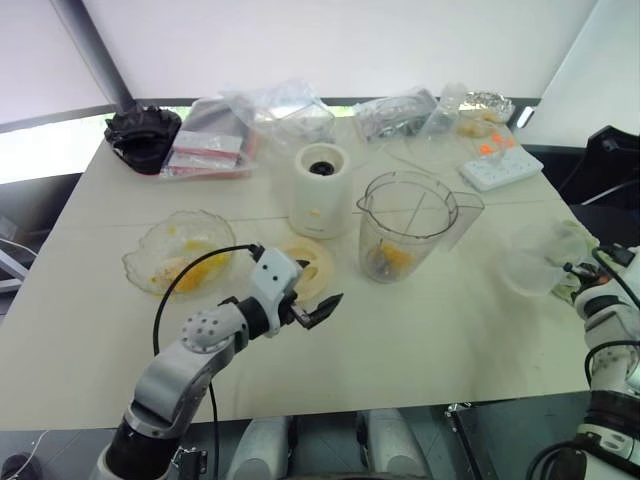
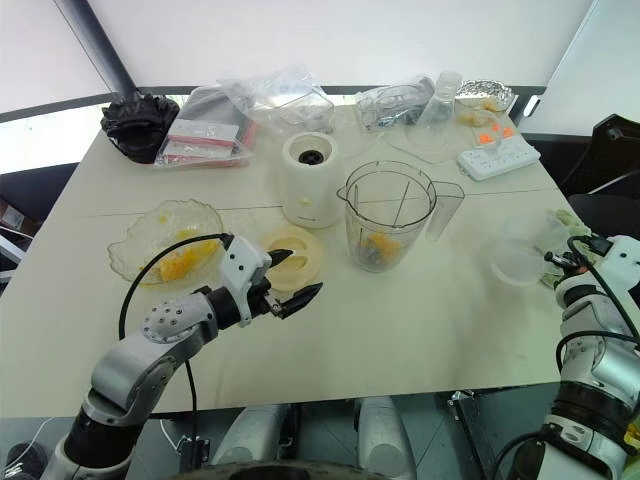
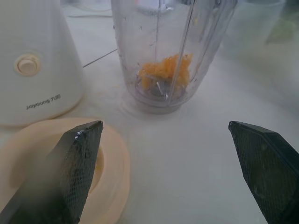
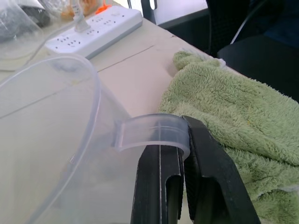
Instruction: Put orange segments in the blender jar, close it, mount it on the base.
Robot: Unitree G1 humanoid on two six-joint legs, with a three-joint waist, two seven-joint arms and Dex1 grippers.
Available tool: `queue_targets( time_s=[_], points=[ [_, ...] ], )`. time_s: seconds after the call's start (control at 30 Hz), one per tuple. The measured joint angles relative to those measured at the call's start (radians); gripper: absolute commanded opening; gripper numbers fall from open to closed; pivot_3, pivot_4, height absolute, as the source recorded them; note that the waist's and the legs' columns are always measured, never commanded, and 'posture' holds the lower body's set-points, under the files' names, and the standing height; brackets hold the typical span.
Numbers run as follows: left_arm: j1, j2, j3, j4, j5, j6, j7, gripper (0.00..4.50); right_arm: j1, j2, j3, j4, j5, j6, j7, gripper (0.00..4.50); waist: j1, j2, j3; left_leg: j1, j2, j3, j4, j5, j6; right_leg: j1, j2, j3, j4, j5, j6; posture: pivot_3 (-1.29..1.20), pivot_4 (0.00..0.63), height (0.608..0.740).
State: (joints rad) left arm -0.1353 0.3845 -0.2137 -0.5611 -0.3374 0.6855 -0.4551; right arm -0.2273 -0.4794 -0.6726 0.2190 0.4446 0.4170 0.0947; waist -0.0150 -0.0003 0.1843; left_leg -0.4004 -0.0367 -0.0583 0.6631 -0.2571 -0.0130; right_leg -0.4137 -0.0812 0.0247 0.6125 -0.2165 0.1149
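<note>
At table centre you see blender jar (image 1: 405, 228) upright, lid off, orange segments (image 3: 164, 71) on its blades. Base (image 1: 321, 190) stands just beside jar, to robot's left; flat cream lid (image 2: 296, 256) lies in front of base. Your left gripper (image 1: 318, 312) hovers near lid, fingers (image 3: 79, 163) spread wide, empty. Your right gripper (image 4: 180, 186) at table's right edge, jaws pinched on handle of clear plastic cup (image 4: 51, 154), beside green cloth (image 4: 233, 116). More segments in glass dish (image 2: 150, 225).

Bright orange segments (image 3: 164, 70) sit in the clear jar (image 1: 405, 225); cream-white base (image 1: 320, 190); pale yellow lid (image 1: 308, 268); fuzzy green cloth (image 4: 233, 112) beside black fingers (image 4: 161, 186).
</note>
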Motion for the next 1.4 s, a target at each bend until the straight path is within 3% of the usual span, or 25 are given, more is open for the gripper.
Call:
queue_targets(
  time_s=[0.57, 0.9, 1.2, 1.4],
  points=[
    [-0.031, 0.021, 0.005, 0.076, 0.002, -0.046, -0.051, 4.5, -0.077, 0.033, 0.0, -0.034, 0.092, -0.026, -0.011, 0.04, 0.001, 0.002, 0.001, -0.001, 0.0, -0.001, 0.0, 0.0, 0.0, -0.001, -0.001, 0.001, 0.0, 0.0, 0.0, 0.0, 0.15, 0.74],
    [-0.076, 0.021, 0.006, 0.141, 0.012, -0.106, -0.093, 4.5, -0.297, -0.16, 0.061, -0.059, 0.13, 0.146, 0.032, 0.04, 0.001, 0.004, 0.002, -0.004, 0.0, 0.0, -0.001, 0.0, 0.0, -0.005, 0.0, 0.001, 0.0, 0.0, 0.0, 0.0, 0.15, 0.74],
    [-0.101, 0.002, -0.003, 0.198, 0.044, -0.149, -0.109, 4.5, -0.487, -0.302, 0.223, -0.041, 0.117, 0.27, 0.174, 0.04, 0.003, 0.004, 0.002, -0.008, -0.001, 0.001, -0.001, 0.0, 0.0, -0.009, -0.001, 0.001, 0.0, 0.0, 0.0, 0.0, 0.15, 0.74],
    [-0.106, -0.005, -0.004, 0.207, 0.051, -0.158, -0.111, 4.5, -0.537, -0.348, 0.317, -0.066, 0.089, 0.304, 0.252, 0.04, 0.003, 0.004, 0.002, -0.008, -0.001, 0.0, -0.001, 0.0, 0.0, -0.01, -0.001, 0.001, 0.0, 0.0, 0.0, 0.0, 0.15, 0.74]
  ],
)
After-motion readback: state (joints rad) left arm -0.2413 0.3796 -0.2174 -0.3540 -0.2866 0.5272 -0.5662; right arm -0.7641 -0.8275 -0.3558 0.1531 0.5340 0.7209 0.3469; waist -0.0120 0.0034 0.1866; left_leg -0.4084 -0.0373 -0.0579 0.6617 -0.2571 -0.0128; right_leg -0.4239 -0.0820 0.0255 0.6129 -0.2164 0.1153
